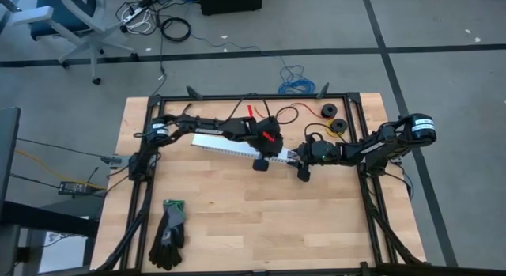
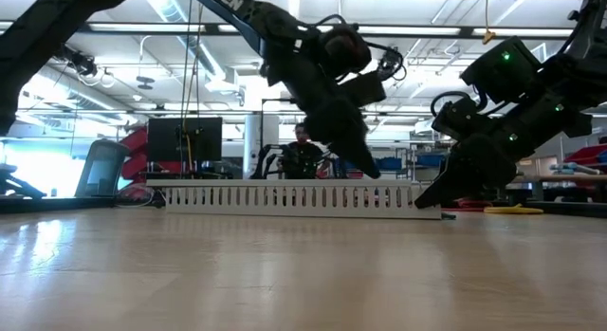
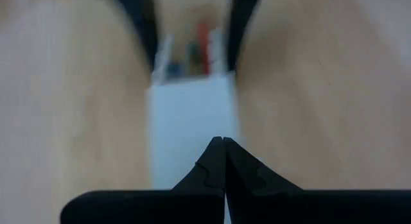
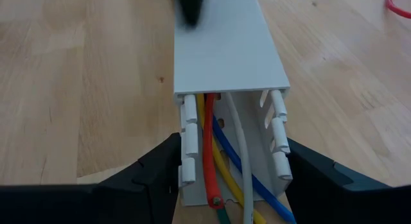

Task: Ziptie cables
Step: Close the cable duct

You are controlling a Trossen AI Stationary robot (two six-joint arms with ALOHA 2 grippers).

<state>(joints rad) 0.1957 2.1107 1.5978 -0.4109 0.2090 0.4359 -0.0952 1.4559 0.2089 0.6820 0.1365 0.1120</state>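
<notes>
Wooden table (image 1: 237, 221) bears slotted white channel (image 1: 237, 147).

White slotted channel (image 4: 231, 54) on pale wood table (image 4: 83, 89); inside it, cables (image 4: 221, 166) in red, yellow, blue, white and green. Black fingers (image 4: 144, 176) either side. Black-and-green gloves (image 1: 168, 232), thin red wire (image 1: 286, 114).
</notes>
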